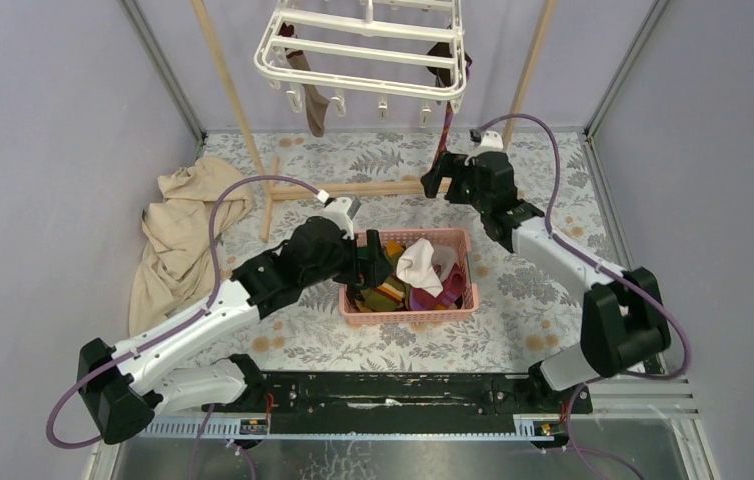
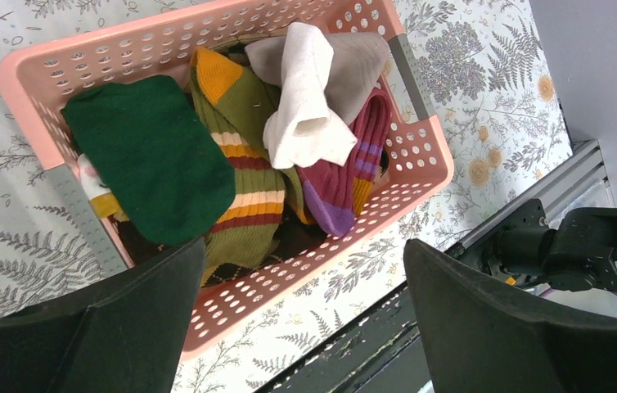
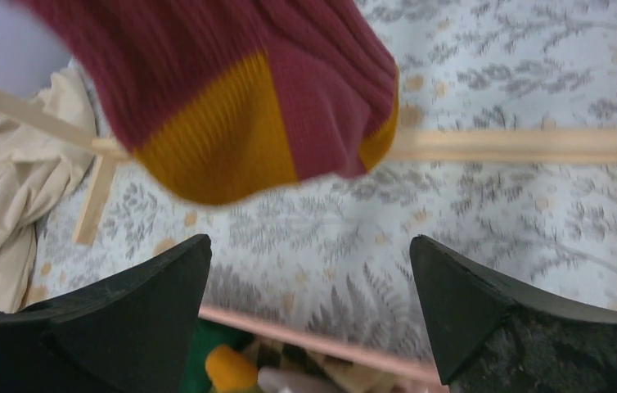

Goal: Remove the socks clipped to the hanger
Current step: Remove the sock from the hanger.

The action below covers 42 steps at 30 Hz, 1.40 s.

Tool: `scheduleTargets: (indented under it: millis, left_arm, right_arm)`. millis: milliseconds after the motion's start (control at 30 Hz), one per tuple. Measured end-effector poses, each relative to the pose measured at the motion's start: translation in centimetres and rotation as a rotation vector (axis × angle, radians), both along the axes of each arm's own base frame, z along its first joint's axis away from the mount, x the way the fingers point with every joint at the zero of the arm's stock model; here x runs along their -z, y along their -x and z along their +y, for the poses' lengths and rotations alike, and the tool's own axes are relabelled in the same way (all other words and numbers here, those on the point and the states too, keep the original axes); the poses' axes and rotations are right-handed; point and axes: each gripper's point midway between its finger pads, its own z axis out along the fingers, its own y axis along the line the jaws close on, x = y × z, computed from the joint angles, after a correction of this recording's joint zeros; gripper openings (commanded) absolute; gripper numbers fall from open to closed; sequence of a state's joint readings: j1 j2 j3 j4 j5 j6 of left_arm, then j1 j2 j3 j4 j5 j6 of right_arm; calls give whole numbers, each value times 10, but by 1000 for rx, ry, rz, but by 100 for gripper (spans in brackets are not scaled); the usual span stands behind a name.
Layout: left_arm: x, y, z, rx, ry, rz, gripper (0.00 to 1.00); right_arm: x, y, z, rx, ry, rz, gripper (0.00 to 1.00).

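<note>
Left gripper [image 2: 303, 254], jaws wide apart and empty, hovers over the pink basket [image 2: 19, 74] mid-table, which is heaped with loose socks [image 2: 150, 155]. Right gripper [image 3: 309, 246], likewise spread, sits under a maroon sock [image 3: 248, 90] clipped at the right edge of the hanger [image 1: 363, 50]. It looks like soft, light knit, probably best pinched mid-length.

Top cam: fixed high at near edge, looks down-forward over whole tabletop [image 1: 293, 330] to hanger [image 1: 373, 51]. Left wrist: close, angled down into pink basket [image 2: 125, 41], shared with top. Right wrist: close by maroon sock [image 3: 231, 74], angled down at tabletop, basket rim at bottom.
</note>
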State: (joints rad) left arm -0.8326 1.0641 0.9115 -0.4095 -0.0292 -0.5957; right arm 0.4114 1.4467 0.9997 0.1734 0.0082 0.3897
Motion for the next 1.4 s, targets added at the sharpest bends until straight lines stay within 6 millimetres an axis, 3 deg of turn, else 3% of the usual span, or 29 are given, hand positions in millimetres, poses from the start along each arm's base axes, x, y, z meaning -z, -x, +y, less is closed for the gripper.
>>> scheduleTargets:
  millis: [133,233,333,467,567,733,833,900,1033,1400]
  left_arm:
    - [7,-2,-6,10,-10,13,99]
    - [9,-2,-6,10,-15,18,99]
    - [9,-2,-6,10,-15,18,99]
    - [11,-3,-7,11,-17,21,99]
    - [9,-4,-9,11,-16,19,99]
    - [-4,-8,-14,16,-2,-6,99]
    - [-7,-15,-22,25,-7,-18,99]
    - [-8,-22,-30,36,-13,-25,99]
    - [-12,-34,-47,68,-8,-50,99]
    - [-55,-57,-68,110,120,-166,99]
  right_arm:
    - [-7,-38,9,40,-5,-44,97]
    - [-17,-64,8,102,-2,-83,89]
    - [-26,-80,5,147,4,-117,70]
    - [-35,-92,-1,196,23,-148,35]
    - [-40,-90,-5,209,25,-160,24]
    - [-51,-62,-18,200,34,-176,17]
    - [-74,-41,-22,168,15,-207,16]
    - [-100,-24,-20,117,-18,-243,14]
    - [-119,-4,-13,28,-55,-255,13]
    - [-108,63,10,-250,-156,-84,11]
